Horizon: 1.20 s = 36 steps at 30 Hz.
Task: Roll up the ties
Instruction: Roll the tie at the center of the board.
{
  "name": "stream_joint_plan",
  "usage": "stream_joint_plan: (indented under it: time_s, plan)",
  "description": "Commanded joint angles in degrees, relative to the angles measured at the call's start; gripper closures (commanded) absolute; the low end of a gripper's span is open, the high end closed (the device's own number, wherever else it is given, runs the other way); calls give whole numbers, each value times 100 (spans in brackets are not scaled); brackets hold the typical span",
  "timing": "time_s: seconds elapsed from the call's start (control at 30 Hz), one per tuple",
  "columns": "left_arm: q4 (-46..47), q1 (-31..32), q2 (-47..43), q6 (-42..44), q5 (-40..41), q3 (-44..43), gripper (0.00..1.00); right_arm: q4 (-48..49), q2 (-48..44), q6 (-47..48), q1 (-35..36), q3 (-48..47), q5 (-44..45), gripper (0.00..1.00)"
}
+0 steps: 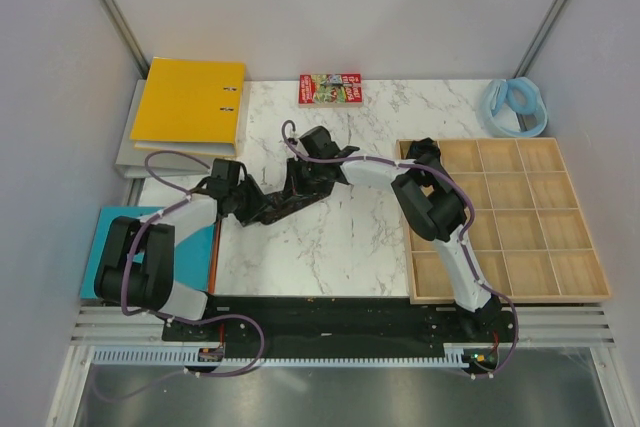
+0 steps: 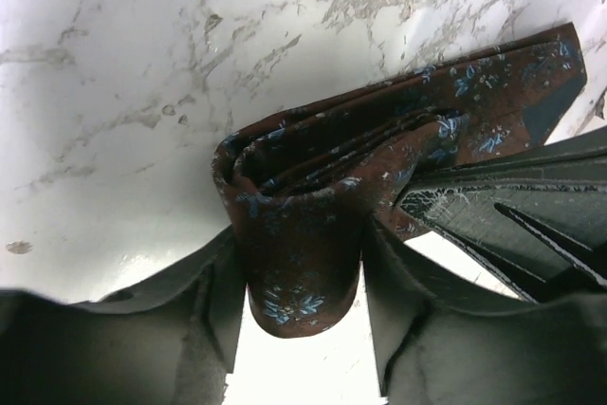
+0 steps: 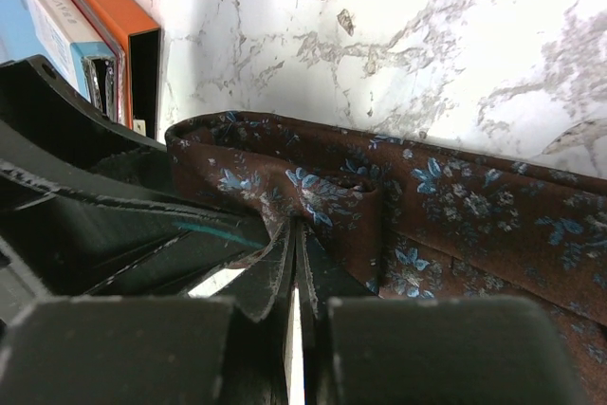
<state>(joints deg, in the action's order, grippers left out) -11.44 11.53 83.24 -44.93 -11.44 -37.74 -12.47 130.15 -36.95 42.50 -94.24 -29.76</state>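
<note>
— While you watch from overhead, what's hidden on the tabletop (image 1: 330,237)?
— Most of the brown floral tie (image 2: 303,206): left jaws clamp its rolled end, right jaws pinch a fold tight; its tail ends by the right jaws.

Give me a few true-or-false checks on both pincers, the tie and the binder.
1. The left pincer grips a partly rolled tie. True.
2. The tie is plain black. False: it is brown with small blue flowers.
3. The right pincer is shut on the tie. True.
4. The yellow binder lies in the wooden tray. False: the binder sits at the far left corner, the tray on the right.
</note>
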Motion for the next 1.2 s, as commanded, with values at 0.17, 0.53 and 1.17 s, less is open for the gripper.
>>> stream_joint_plan:
  time_s: [0.17, 0.53, 1.17]
  plan:
    - [-533, 332, 237, -8, 423, -322, 87, -142, 143, 74, -23, 379, 374, 92]
    - [-1940, 350, -984, 397, 63, -252, 88, -10, -893, -102, 135, 1162, 594, 92]
    - [-2714, 350, -1811, 432, 116, -120, 88, -45, -1299, -269, 637, 1223, 937, 92]
